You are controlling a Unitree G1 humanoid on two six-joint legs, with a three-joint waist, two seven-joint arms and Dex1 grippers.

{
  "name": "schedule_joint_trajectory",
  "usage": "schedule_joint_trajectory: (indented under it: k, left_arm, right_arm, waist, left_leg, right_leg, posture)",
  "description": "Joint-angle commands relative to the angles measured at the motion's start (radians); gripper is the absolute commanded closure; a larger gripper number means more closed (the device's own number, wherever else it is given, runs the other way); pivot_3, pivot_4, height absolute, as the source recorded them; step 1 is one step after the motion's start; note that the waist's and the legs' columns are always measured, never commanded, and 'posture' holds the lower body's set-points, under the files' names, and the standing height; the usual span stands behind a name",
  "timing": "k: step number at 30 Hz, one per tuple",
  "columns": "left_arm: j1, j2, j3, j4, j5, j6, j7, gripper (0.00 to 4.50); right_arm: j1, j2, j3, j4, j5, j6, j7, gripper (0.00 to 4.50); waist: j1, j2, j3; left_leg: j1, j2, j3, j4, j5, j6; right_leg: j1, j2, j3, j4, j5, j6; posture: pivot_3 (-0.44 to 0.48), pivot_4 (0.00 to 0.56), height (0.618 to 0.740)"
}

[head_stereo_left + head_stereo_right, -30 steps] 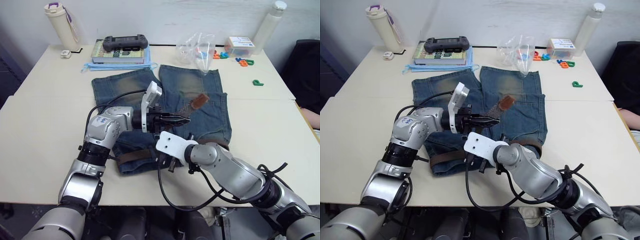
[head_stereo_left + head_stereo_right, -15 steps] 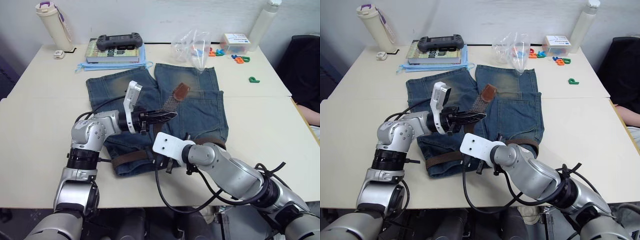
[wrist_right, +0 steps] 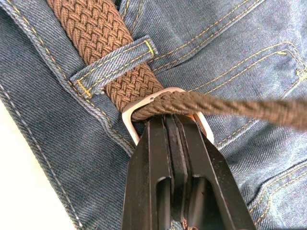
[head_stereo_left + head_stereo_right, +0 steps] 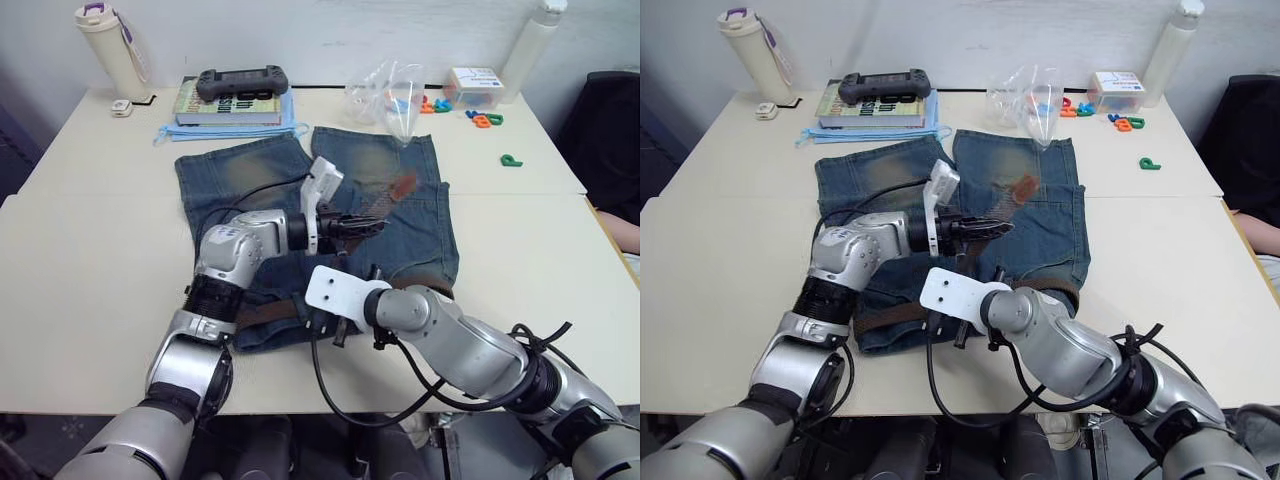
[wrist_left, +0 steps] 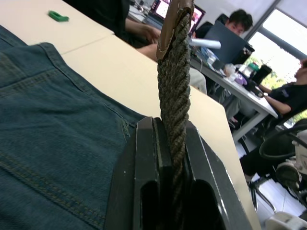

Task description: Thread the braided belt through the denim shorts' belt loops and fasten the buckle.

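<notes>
The denim shorts (image 4: 240, 185) lie flat on the table, waistband toward me. The braided belt (image 3: 91, 28) runs under a belt loop (image 3: 112, 64) and reaches the metal buckle (image 3: 144, 103). My right gripper (image 3: 171, 120) is shut on the buckle at the waistband, and the strap passes through the frame. My left gripper (image 4: 368, 224) hovers over the middle of the shorts, shut on the belt's free stretch (image 5: 173, 86). The tan leather end (image 4: 403, 187) sticks out past its fingers.
A book with a black game controller (image 4: 243, 83) lies beyond the shorts. A clear plastic bag (image 4: 390, 95), coloured letters (image 4: 510, 160) and a small box (image 4: 473, 82) sit at the back right. Bottles (image 4: 105, 45) stand at the far corners. People sit at desks beyond the table.
My left gripper has carried the belt's free end to the right over the shorts. The right gripper has stayed on the buckle at the waistband.
</notes>
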Motion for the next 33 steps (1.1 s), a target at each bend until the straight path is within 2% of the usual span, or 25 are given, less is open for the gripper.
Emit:
schedule_joint_trajectory:
  k: [1,12,22,27,33]
  left_arm:
    - [-0.084,-0.057,-0.026,-0.011,0.007,-0.068,-0.052,4.5]
    - [-0.193,-0.228,-0.047,-0.004,0.042,-0.131,-0.045,4.5]
    - [-0.219,-0.298,-0.064,0.023,0.087,-0.166,-0.07,4.5]
    - [-0.183,-0.283,-0.067,0.016,0.108,-0.167,-0.08,4.5]
    - [-0.097,-0.175,-0.027,-0.052,0.123,-0.133,-0.051,4.5]
  right_arm:
    - [0.019,0.007,0.065,0.014,0.035,0.027,0.039,4.4]
    - [0.037,0.009,0.054,-0.002,0.046,0.033,0.046,4.4]
    - [0.046,0.01,0.05,-0.003,0.048,0.022,0.052,4.4]
    - [0.045,0.012,0.05,-0.002,0.048,0.024,0.052,4.4]
    - [0.046,0.01,0.045,-0.002,0.04,0.022,0.043,4.4]
  waist:
    - [0.001,0.0,0.0]
    - [0.005,0.0,0.0]
    - [0.006,0.0,0.0]
    - [0.006,0.0,0.0]
    - [0.005,0.0,0.0]
  left_leg:
    - [0.0,0.0,0.0,0.0,0.0,0.0]
    - [-0.002,0.0,0.0,0.001,0.0,0.0]
    - [-0.002,0.0,-0.001,0.001,0.0,0.001]
    - [-0.002,-0.001,-0.001,0.001,0.0,0.001]
    - [-0.002,0.0,-0.001,0.001,0.0,0.001]
  right_leg:
    - [0.0,0.0,0.0,0.0,0.0,0.0]
    - [0.0,0.0,0.0,-0.001,0.0,0.0]
    - [0.0,0.0,-0.001,-0.001,0.0,0.0]
    - [0.0,0.0,-0.001,-0.001,0.0,0.0]
    - [-0.001,0.0,-0.001,-0.001,0.0,0.0]
  posture:
    - [0.0,0.15,0.667]
    - [0.0,0.15,0.667]
    - [0.0,0.15,0.667]
    - [0.0,0.15,0.667]
    - [0.0,0.15,0.667]
